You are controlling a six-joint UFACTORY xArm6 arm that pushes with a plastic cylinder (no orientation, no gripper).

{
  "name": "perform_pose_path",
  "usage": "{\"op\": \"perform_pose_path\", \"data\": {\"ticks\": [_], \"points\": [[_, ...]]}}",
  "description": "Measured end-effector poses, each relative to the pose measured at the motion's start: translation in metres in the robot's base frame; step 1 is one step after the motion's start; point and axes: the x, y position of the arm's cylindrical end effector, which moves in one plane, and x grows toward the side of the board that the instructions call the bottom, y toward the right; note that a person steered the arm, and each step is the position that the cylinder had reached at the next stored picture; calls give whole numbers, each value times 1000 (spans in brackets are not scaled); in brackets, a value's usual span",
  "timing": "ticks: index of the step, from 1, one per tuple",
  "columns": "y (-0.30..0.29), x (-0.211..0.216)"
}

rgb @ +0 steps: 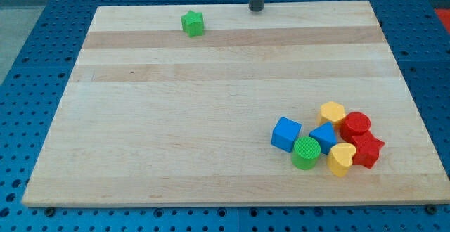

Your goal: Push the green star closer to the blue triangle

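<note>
The green star (192,22) lies near the view's top left of the wooden board (176,119). The blue triangle (324,136) sits in a cluster of blocks at the view's bottom right, far from the star. My tip (256,9) is at the board's top edge, to the right of the green star and apart from it, touching no block.
Around the blue triangle lie a blue cube (285,133), a green cylinder (306,152), a yellow heart (342,159), a yellow hexagon (332,112), a red cylinder (356,125) and a red star (366,149). A blue pegboard table (42,42) surrounds the board.
</note>
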Motion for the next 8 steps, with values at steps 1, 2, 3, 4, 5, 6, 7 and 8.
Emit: {"op": "perform_pose_path", "data": {"ticks": [1,2,3,4,5,6,7,8], "points": [[-76,-6],[-141,-6],[-144,-6],[-146,16],[-146,27],[-148,31],[-148,33],[-133,35]]}}
